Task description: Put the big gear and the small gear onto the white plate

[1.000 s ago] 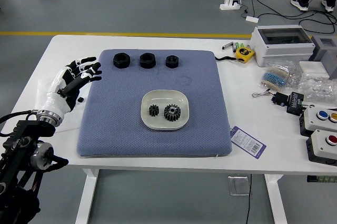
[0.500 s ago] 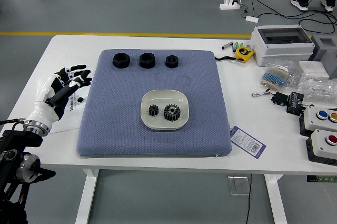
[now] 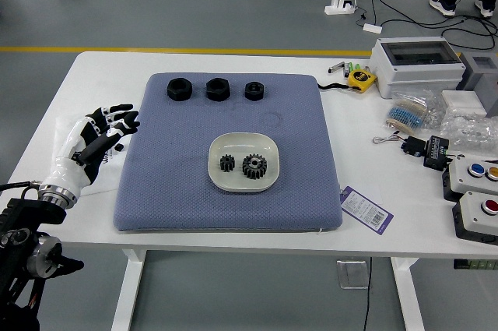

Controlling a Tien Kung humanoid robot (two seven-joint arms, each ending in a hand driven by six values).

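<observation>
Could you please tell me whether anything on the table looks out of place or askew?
The purple-edged label looks askew, slanting at the right edge of the blue mat; the big gear and small gear sit normally on the white plate.

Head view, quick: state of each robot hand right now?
Left hand: open, fingers apart, holding nothing.
Right hand: out of view, so it cannot be told.

Gap: plate (image 3: 243, 135) to blk pcs (image 3: 218, 89) | obst: L hand (image 3: 95, 138) nr mat (image 3: 175, 191)
</observation>
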